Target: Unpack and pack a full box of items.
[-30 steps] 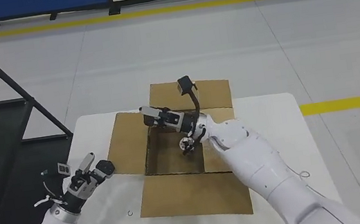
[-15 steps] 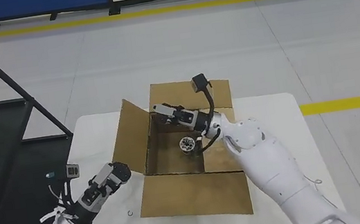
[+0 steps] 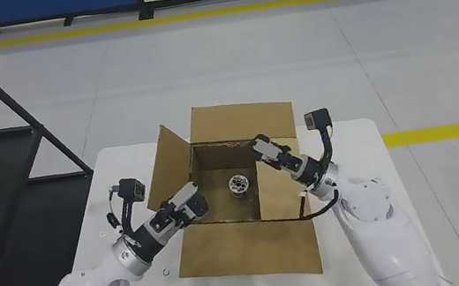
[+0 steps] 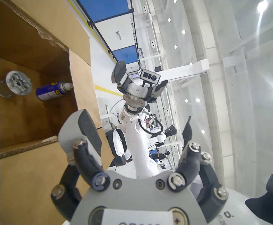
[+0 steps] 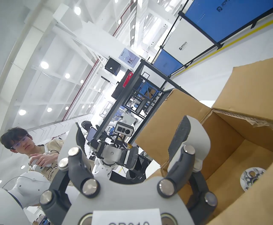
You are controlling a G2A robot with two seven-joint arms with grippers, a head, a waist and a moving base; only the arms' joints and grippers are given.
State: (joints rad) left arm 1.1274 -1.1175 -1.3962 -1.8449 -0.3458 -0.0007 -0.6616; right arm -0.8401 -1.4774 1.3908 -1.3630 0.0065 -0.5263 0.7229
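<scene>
White table (image 3: 121, 164) bears the open box (image 3: 244, 250); left claw (image 3: 192, 204) and right claw (image 3: 261, 145) both spread, empty.

The box (image 3: 245, 249) is made of matt brown cardboard, and rough, torn fibres are seen along its cut edges. The disc (image 4: 18, 83) inside is cast in dull grey metal. The spray can (image 4: 51, 90) is coated in glossy blue. The left gripper (image 4: 136, 127) and right gripper (image 5: 132, 125) are shelled in smooth white plastic and faced with matt dark pads (image 4: 89, 132).
</scene>
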